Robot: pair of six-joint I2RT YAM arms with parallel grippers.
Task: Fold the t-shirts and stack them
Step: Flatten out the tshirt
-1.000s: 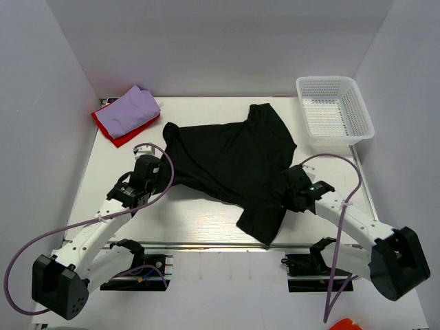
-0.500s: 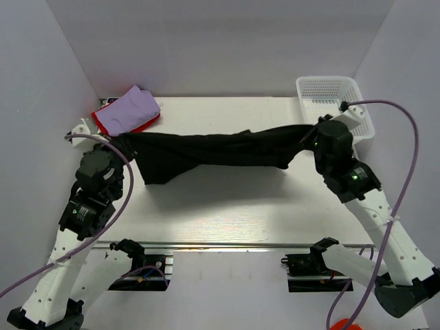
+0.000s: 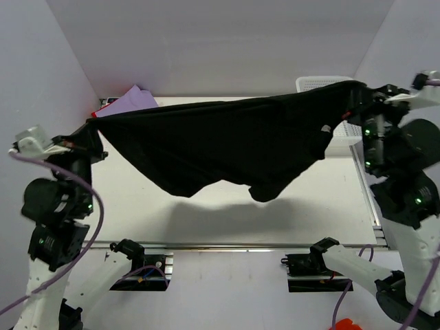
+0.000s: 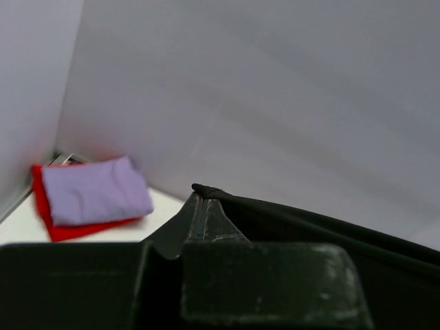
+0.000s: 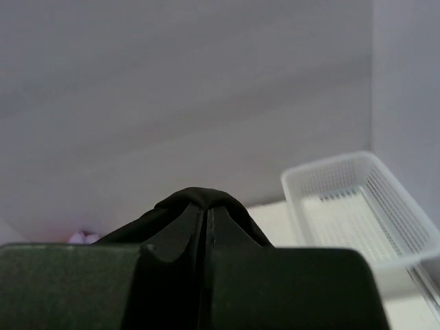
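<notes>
The black t-shirt point(image 3: 227, 148) hangs stretched in the air between both grippers, high above the table. My left gripper point(image 3: 91, 127) is shut on its left end, seen in the left wrist view point(image 4: 201, 190). My right gripper point(image 3: 357, 89) is shut on its right end, seen in the right wrist view point(image 5: 205, 201). The lavender t-shirt point(image 4: 95, 190) lies folded on the red t-shirt point(image 4: 75, 229) at the far left corner; in the top view only about its back half shows behind the black cloth.
A white mesh basket point(image 5: 357, 206) stands at the far right of the table; in the top view point(image 3: 323, 82) it is mostly hidden by the shirt. White walls close in the left, back and right sides.
Both arms have risen and spread apart, lifting the black t-shirt off the table until it hangs stretched in the air.
</notes>
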